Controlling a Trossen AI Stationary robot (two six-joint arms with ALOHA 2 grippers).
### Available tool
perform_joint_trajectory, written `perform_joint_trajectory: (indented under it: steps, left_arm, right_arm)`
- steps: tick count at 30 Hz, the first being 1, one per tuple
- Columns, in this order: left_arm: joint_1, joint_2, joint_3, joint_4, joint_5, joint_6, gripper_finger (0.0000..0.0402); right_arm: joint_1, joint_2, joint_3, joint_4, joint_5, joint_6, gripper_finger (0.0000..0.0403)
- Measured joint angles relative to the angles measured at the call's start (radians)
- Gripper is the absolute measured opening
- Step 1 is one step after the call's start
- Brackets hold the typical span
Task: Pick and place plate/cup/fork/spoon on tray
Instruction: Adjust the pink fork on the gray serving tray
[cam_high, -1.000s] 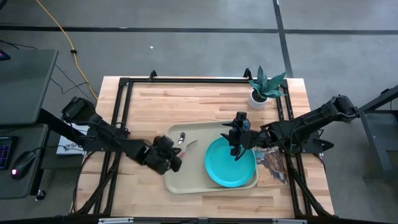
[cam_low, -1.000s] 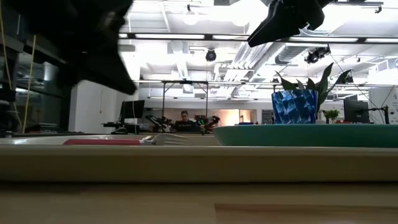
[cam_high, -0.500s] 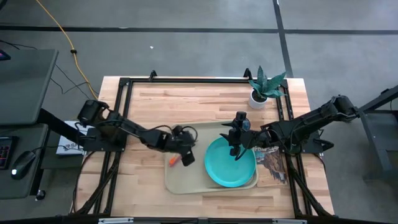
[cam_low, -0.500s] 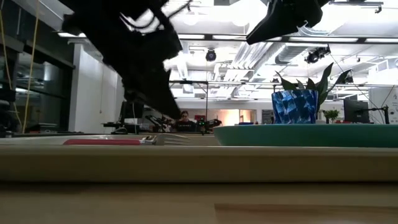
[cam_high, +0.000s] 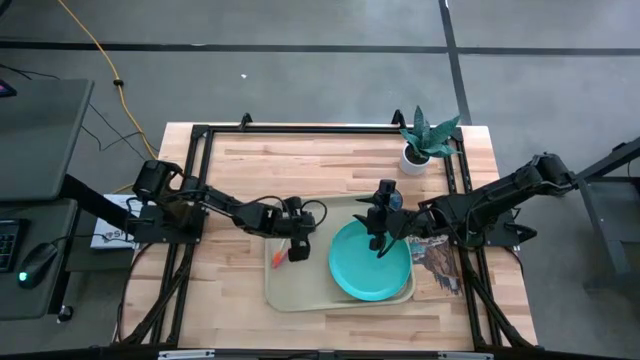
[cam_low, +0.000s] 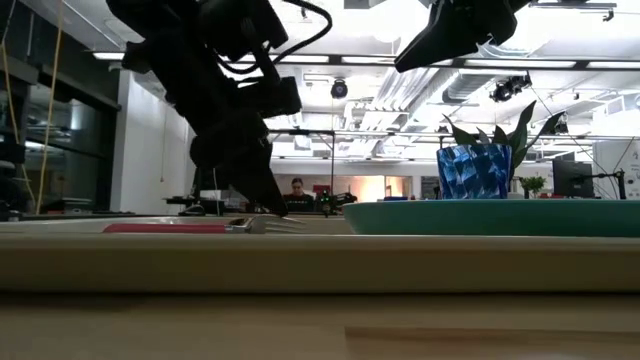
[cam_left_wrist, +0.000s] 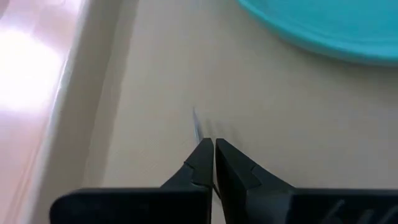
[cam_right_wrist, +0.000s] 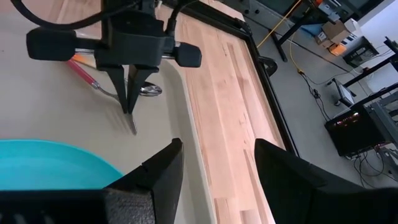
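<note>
We see the left gripper (cam_high: 297, 250) low over the tray's (cam_high: 300, 292) left half, fingers shut just over the fork; the spoon's orange handle sticks out beside the fingers in the high view, and a thin metal end shows just past the fingertips in the right wrist view, close to the tray floor — we cannot tell whether it touches. The fork (cam_right_wrist: 87, 73) lies flat in the tray just under that gripper, red-pink handle pointing away from the plate (cam_high: 365, 272); from the low view the fingertips hang right over its tines. The plate sits in the tray's right half; the cup (cam_low: 473, 170) stands upright by the plate's far edge, partly hidden by the right arm from above, so we cannot say whether it is inside the rim. The right gripper (cam_high: 380, 238) hangs above the plate — fingers part open, holding nothing.
</note>
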Motion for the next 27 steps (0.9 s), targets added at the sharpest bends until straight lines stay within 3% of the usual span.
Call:
perform_joint_trajectory:
  steps: [8, 27]
  left_arm:
    - [-0.001, 0.000, 0.000, -0.002, 0.025, 0.104, 0.0000]
    - [0.071, -0.001, -0.002, -0.115, -0.169, 0.196, 0.0000]
  right_arm:
    - [0.000, 0.000, 0.000, 0.001, -0.001, -0.002, 0.0188]
    - [0.000, 0.000, 0.000, 0.000, -0.002, 0.005, 0.0188]
